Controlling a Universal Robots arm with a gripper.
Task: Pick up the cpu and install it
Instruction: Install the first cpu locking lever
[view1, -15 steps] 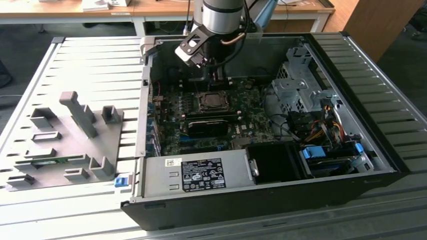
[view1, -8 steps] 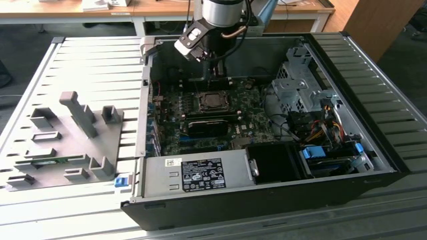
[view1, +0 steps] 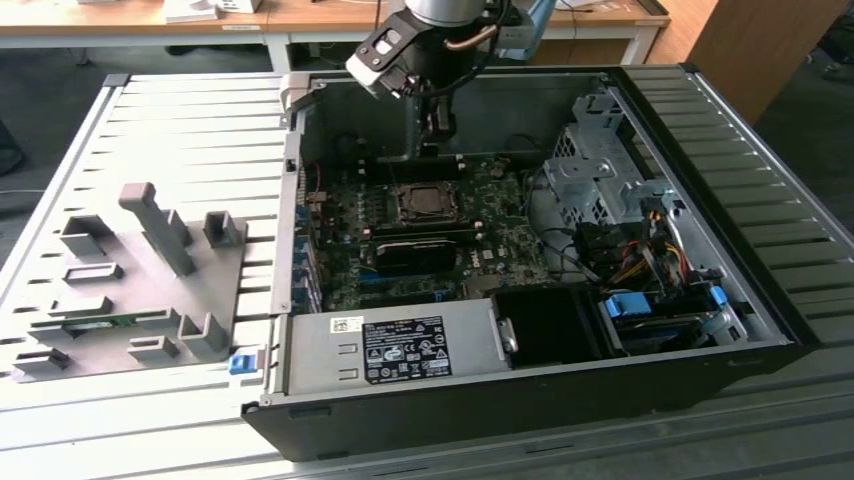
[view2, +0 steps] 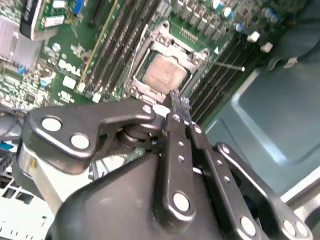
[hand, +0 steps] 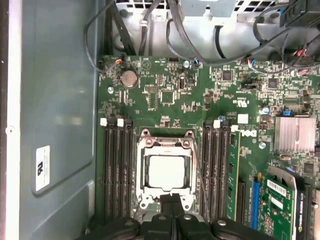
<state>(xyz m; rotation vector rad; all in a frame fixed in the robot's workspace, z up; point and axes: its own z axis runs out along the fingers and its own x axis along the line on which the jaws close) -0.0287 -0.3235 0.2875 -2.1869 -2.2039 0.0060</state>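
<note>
The cpu (hand: 166, 172) is a flat square chip with a shiny silver top. It lies inside the metal-framed socket (hand: 145, 150) on the green motherboard, and it appears again in the second wrist view as the cpu (view2: 165, 74). My gripper (hand: 172, 198) hangs just above the socket's edge, its black fingers (view2: 173, 125) pressed together with nothing between them. In the exterior view the gripper (view1: 431, 150) sits over the far side of the open computer case, a little beyond the socket (view1: 427, 203).
Memory slots (hand: 117, 170) flank the socket on both sides. A silver heat sink (hand: 295, 134) and bundled cables (hand: 210, 30) are nearby. The case holds a power supply (view1: 400, 350) and a drive cage (view1: 601, 170). A grey fixture tray (view1: 134, 280) lies on the exterior view's left.
</note>
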